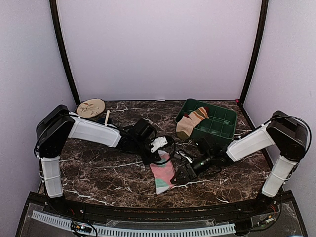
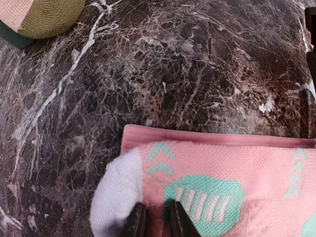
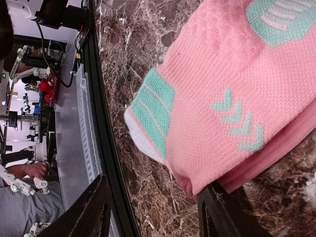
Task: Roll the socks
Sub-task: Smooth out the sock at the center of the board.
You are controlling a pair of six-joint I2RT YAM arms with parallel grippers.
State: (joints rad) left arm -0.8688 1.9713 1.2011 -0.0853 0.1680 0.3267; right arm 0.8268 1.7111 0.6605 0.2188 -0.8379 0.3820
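A pink sock (image 1: 163,176) with mint marks lies flat at the table's front middle. In the left wrist view it (image 2: 232,182) lies on a second pink layer (image 2: 197,138), with its white heel (image 2: 116,195) at the left. My left gripper (image 1: 152,157) (image 2: 155,222) is at the sock's far end, its jaws nearly closed, pinching fabric beside the heel. My right gripper (image 1: 180,175) (image 3: 155,212) is open at the sock's (image 3: 237,89) right edge. One of its fingers (image 3: 222,212) touches the sock's lower edge. The other finger (image 3: 91,212) hangs over the table top.
A green bin (image 1: 217,126) stands at the back right with a tan, orange-striped sock (image 1: 190,123) draped over its left rim; that sock also shows in the left wrist view (image 2: 44,15). A round wooden disc (image 1: 91,107) lies at the back left. The black front rail (image 3: 106,148) is close to the right gripper.
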